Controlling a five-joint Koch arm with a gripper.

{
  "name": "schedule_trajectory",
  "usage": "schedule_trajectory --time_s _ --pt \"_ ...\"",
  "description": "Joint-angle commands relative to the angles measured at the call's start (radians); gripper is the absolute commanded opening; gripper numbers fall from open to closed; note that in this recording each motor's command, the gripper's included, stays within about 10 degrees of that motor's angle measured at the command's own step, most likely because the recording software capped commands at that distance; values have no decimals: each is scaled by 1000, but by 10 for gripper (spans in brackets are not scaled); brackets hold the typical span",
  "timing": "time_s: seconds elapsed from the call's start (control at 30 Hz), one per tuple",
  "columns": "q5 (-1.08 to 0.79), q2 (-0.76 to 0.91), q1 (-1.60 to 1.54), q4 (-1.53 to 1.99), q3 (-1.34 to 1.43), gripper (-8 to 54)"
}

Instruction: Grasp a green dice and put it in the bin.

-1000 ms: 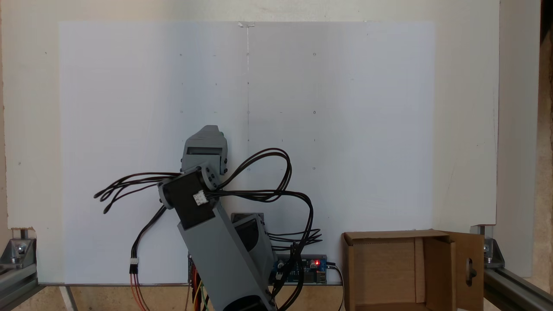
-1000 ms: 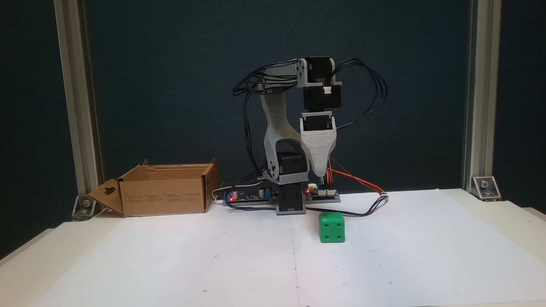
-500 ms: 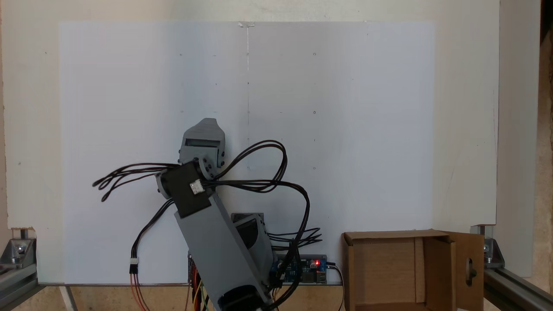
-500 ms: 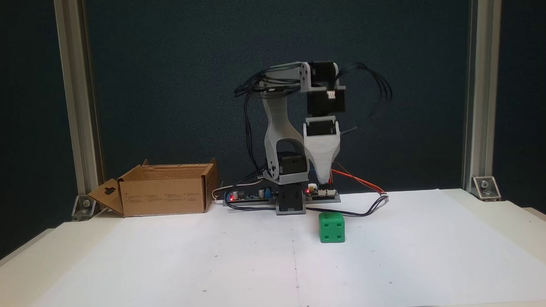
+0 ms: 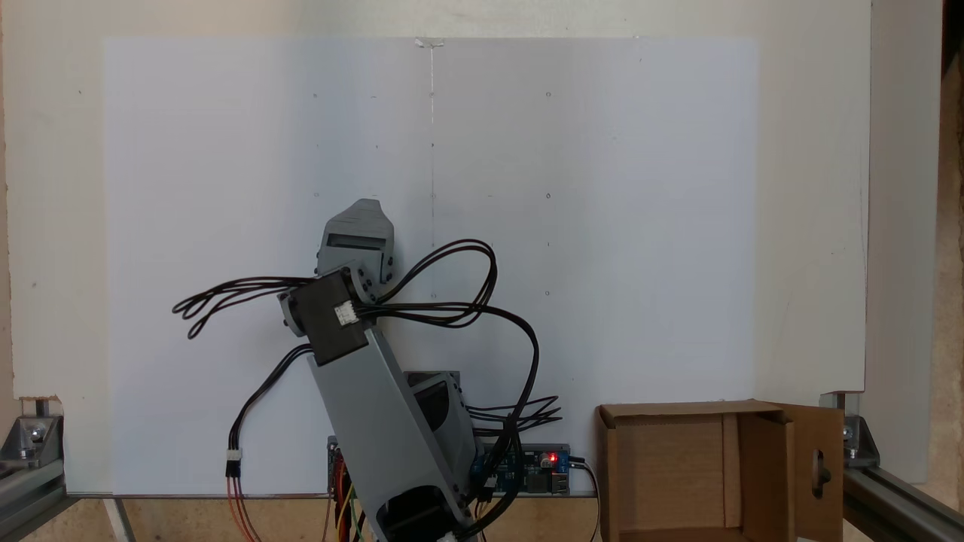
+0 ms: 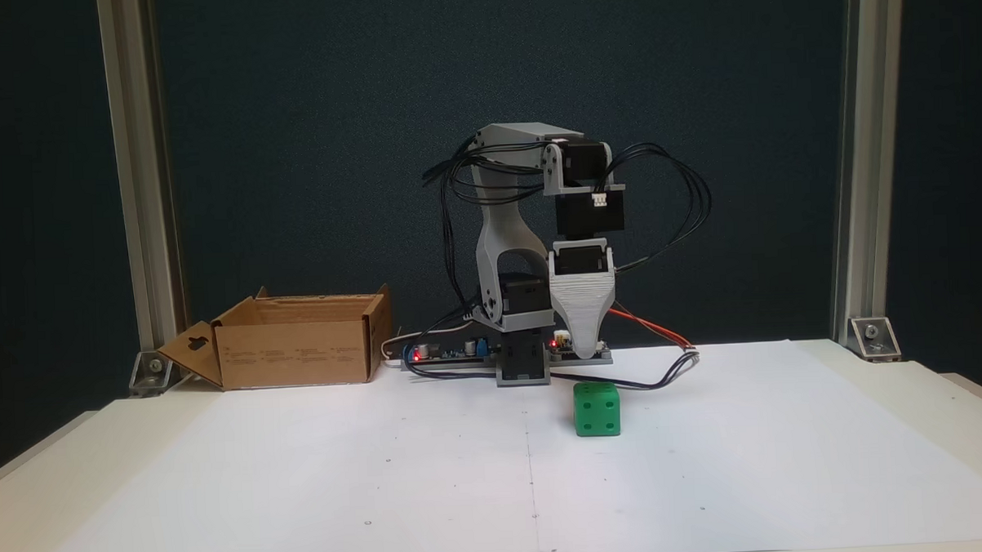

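Note:
The green dice (image 6: 597, 409) rests on the white paper just right of its centre line. My gripper (image 6: 585, 353) points straight down, its tip a short way above and slightly behind the dice, not touching it. In this fixed view the jaws lie one behind the other, so their state is unclear. From above, the gripper (image 5: 361, 220) covers the spot where the dice lies, so the dice is hidden there. The cardboard bin (image 6: 293, 352) stands open at the back left, and in the fixed view from above the same bin (image 5: 764, 474) is at the lower right, its holed flap folded outward.
A controller board (image 6: 461, 352) with red lights sits beside the arm's base, with the same board (image 5: 527, 463) seen from above. Black cables (image 6: 684, 187) loop off the wrist. Aluminium posts (image 6: 135, 182) frame the back corners. White paper (image 6: 384, 476) covers the table.
The arm has reached forward and the gripper has come down toward the dice. The dice and the bin have stayed put.

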Motion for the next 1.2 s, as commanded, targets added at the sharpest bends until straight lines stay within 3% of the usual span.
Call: schedule_trajectory --time_s 0.0,1.17 --pt "64 -11 -3 -6 -12 432" --pt "84 -176 -35 -189 98 432"
